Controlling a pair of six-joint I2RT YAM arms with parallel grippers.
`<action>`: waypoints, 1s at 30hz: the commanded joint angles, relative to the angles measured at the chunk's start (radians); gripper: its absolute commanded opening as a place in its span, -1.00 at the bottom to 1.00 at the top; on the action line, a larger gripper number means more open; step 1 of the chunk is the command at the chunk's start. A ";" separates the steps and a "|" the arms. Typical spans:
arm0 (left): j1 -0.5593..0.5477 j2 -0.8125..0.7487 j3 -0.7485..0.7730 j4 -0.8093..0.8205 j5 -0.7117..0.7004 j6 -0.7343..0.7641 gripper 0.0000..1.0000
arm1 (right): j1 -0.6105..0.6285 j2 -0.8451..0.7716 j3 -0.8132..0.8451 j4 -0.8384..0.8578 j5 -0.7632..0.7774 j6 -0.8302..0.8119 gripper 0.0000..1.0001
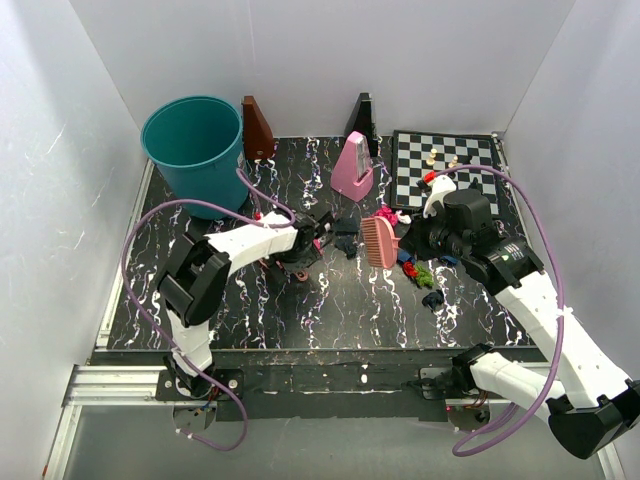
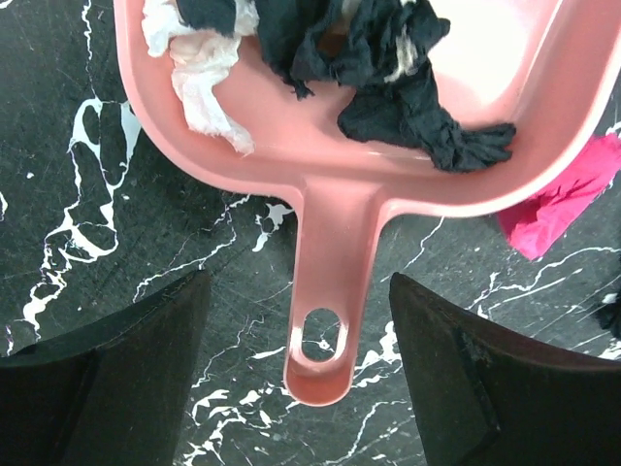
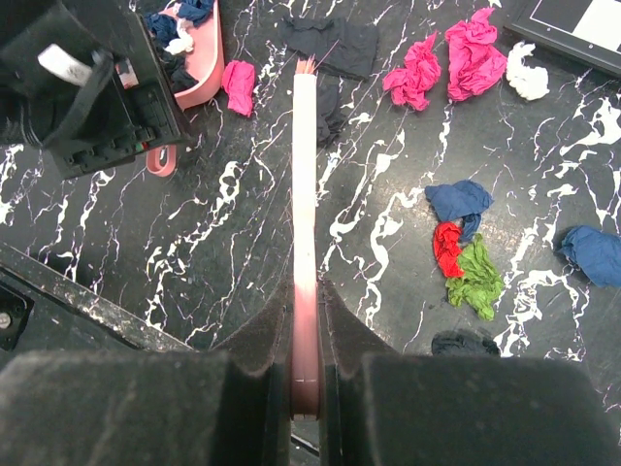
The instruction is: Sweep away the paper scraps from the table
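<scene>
A pink dustpan (image 2: pixel 388 175) lies flat on the black veined table (image 1: pixel 330 310) and holds a white wad (image 2: pixel 199 68) and dark blue wads (image 2: pixel 388 68). My left gripper (image 2: pixel 299 282) is open, its jaws on either side of the dustpan handle (image 2: pixel 330 291) with a gap on each side. A magenta scrap (image 2: pixel 563 199) lies beside the pan. My right gripper (image 3: pixel 306 320) is shut on a pink brush (image 3: pixel 306 175), bristles sideways, high above the table. Loose paper scraps lie right of the brush: magenta (image 3: pixel 451 58), white (image 3: pixel 527 78), blue (image 3: pixel 458 201), red (image 3: pixel 446 248), green (image 3: pixel 477 280).
A teal bucket (image 1: pixel 195 150) stands at the back left. A chessboard (image 1: pixel 447 165) with small pieces lies at the back right. A pink metronome (image 1: pixel 352 168), a brown one (image 1: pixel 257 128) and a black one (image 1: pixel 361 122) stand along the back. White walls enclose the table.
</scene>
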 commanded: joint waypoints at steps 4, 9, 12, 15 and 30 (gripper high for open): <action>-0.126 -0.047 -0.015 0.009 -0.209 -0.074 0.54 | -0.005 -0.007 0.006 0.048 -0.023 -0.002 -0.97; -0.213 -0.054 -0.015 -0.055 -0.406 -0.169 0.51 | -0.006 -0.015 0.006 0.048 -0.030 -0.003 -0.97; -0.250 -0.054 -0.030 -0.091 -0.502 -0.246 0.51 | -0.006 -0.018 0.004 0.048 -0.033 -0.003 -0.97; -0.255 -0.045 -0.030 -0.086 -0.515 -0.259 0.50 | -0.006 -0.020 0.007 0.048 -0.036 -0.003 -0.97; -0.252 0.025 0.013 -0.106 -0.557 -0.279 0.22 | -0.006 -0.033 0.012 0.039 -0.020 -0.006 -0.97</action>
